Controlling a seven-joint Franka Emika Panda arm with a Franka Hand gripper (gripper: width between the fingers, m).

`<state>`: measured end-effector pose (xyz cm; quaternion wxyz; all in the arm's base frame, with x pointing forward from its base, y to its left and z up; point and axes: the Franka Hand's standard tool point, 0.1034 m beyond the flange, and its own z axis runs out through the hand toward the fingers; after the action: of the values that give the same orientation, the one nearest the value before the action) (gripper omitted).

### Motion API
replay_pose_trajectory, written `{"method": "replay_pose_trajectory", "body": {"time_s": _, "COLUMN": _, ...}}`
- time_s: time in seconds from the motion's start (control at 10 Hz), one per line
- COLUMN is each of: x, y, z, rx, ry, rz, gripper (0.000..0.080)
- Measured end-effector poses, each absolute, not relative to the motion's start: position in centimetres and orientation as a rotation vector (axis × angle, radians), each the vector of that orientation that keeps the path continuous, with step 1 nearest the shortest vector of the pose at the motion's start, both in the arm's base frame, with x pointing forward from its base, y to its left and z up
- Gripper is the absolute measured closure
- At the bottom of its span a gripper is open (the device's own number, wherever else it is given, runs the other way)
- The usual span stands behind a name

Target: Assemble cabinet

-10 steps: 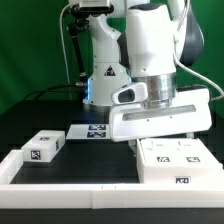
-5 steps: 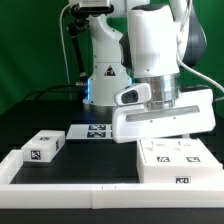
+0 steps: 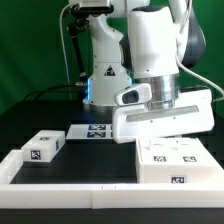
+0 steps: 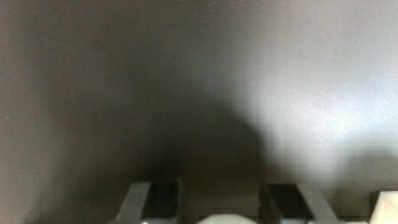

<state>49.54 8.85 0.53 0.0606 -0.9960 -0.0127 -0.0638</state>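
My gripper (image 3: 163, 108) is closing, low over the surface. The white cabinet body hides the fingertips in the exterior view. Below the gripper, at the exterior view's right, the white cabinet body (image 3: 176, 163) lies on the table with tags on its top. A small white tagged block (image 3: 43, 147) lies at the left. The wrist view is blurred and dark: two fingers (image 4: 157, 203) show with a pale rounded part (image 4: 222, 218) between them.
The marker board (image 3: 95, 131) lies flat at the arm's base. A long white border rail (image 3: 65, 190) runs along the front of the black table. A green backdrop stands behind the arm.
The gripper has moved a little sideways. The block has not moved; the cabinet body has shifted slightly left.
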Motion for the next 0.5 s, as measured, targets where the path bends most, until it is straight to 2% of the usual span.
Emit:
{"method": "replay_pose_trajectory", "body": {"time_s": 0.2, "x": 49.5, "y": 8.9, "z": 0.5, "rx": -3.014, "ry": -0.052, "rz": -0.194, "gripper": 0.0604}}
{"method": "replay_pose_trajectory", "body": {"time_s": 0.3, "x": 49.5, "y": 8.9, "z": 0.5, "rx": -3.014, "ry": -0.055, "rz": -0.194, "gripper": 0.0723}}
{"method": "replay_pose_trajectory", "body": {"time_s": 0.4, "x": 49.5, "y": 8.8, "z": 0.7, "rx": -3.015, "ry": -0.059, "rz": -0.192, "gripper": 0.0723}}
{"method": "replay_pose_trajectory", "body": {"time_s": 0.5, "x": 49.7, "y": 8.8, "z": 1.6, "rx": -3.018, "ry": -0.069, "rz": -0.187, "gripper": 0.0781}}
